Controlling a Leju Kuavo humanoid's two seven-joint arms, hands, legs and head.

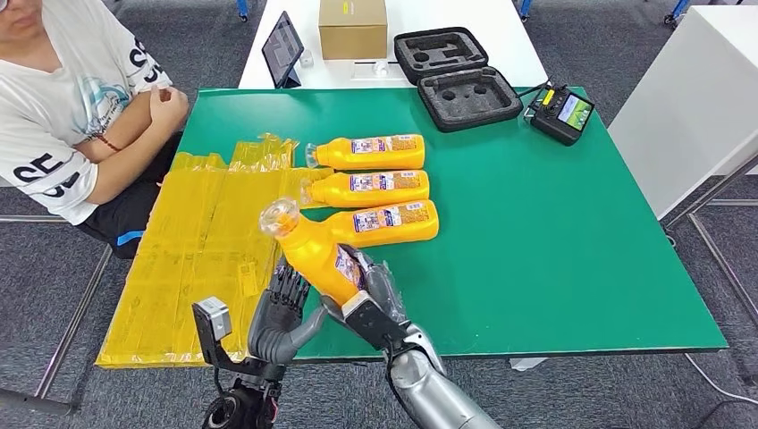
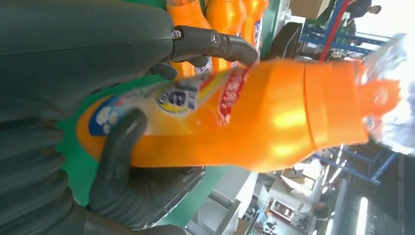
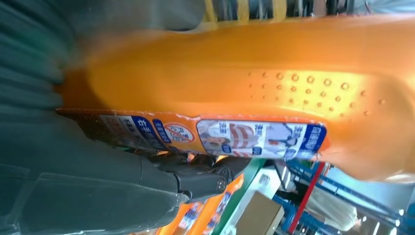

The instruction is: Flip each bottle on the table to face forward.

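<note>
My right hand (image 1: 371, 290) grips the orange bottle (image 1: 315, 253), lifted above the counter (image 1: 554, 241) near its front edge. I judge the smooth plastic could slip while turning and knock the three bottles (image 1: 375, 186) lying nearby.

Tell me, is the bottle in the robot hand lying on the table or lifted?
Lifted and tilted. The right robot hand holds the bottle above the table, cap end raised.
</note>
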